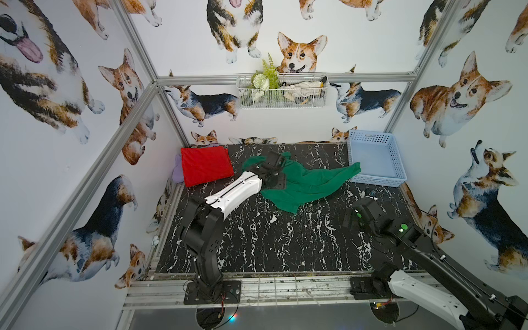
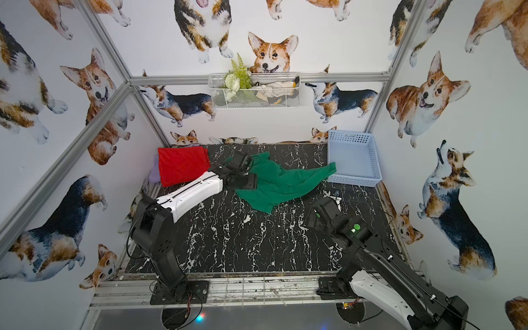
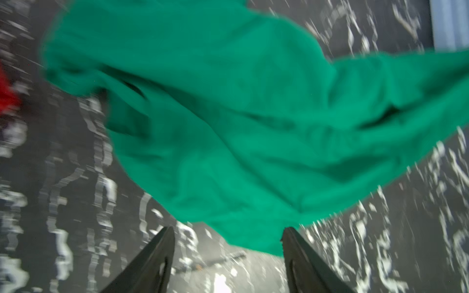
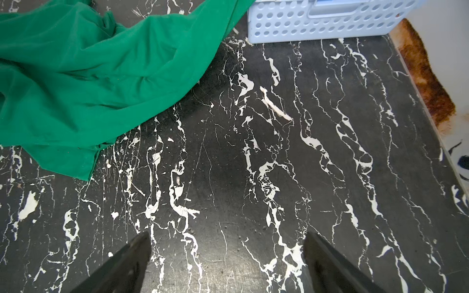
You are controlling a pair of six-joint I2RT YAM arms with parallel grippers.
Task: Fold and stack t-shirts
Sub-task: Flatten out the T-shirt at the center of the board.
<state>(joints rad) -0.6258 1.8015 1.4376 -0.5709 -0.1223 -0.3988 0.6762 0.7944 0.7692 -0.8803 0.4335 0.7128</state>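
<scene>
Both top views show green t-shirt (image 1: 308, 183) beside basket (image 1: 374, 180).

Pale blue basket (image 1: 374, 179) sits on marbled table (image 1: 285, 243).

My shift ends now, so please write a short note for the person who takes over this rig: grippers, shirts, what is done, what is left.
Left gripper: open, just over the left end of the green t-shirt.
Right gripper: open, over bare table, holding nothing.
Green t-shirt: crumpled mid-table, one end reaching the blue basket.
Red t-shirt: folded, far left corner.
Done: red folded. Left: flatten and fold green, then stack it on red.
</scene>
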